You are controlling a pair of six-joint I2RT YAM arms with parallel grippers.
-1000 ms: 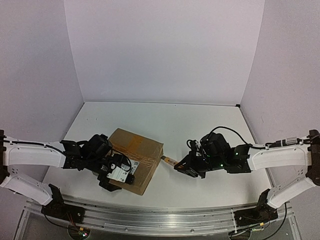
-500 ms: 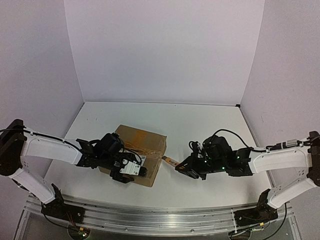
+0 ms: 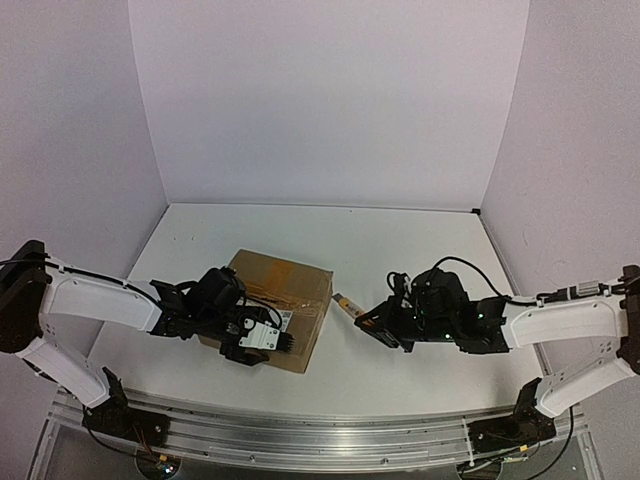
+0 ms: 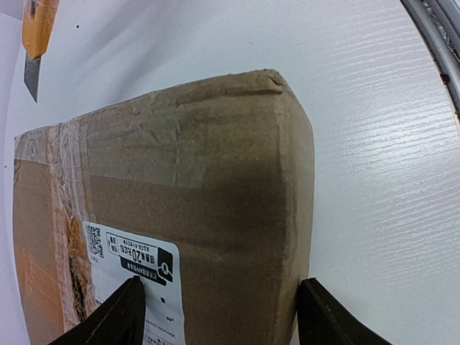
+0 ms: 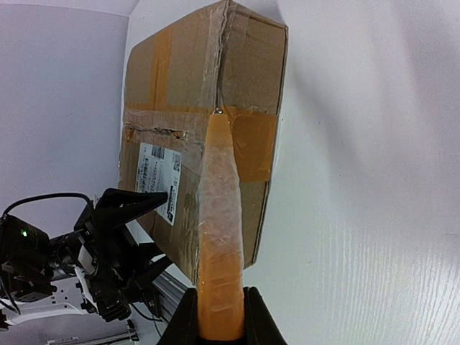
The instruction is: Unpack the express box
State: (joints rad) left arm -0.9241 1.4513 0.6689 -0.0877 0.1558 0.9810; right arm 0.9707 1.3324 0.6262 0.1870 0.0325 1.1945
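Note:
The express box (image 3: pixel 283 300), brown cardboard with tape strips and a white label, lies left of the table's middle. My left gripper (image 3: pixel 262 341) straddles its near corner. In the left wrist view one finger (image 4: pixel 122 316) presses the label face and the other (image 4: pixel 327 320) the side wall of the box (image 4: pixel 208 180). My right gripper (image 3: pixel 378 322) is shut on an orange utility knife (image 3: pixel 346 303). In the right wrist view the knife (image 5: pixel 219 230) points at the taped seam of the box (image 5: pixel 172 79), its tip just short of it.
An aluminium rail (image 3: pixel 300 432) runs along the table's near edge and shows in the left wrist view (image 4: pixel 440 50). White walls close the table at the back and both sides. The knife's blade shows at the top left of the left wrist view (image 4: pixel 32 72).
My left gripper turned the box and shifted it a little rightward, then held still. My right gripper moved the knife slightly farther from me, its tip staying near the box's right edge.

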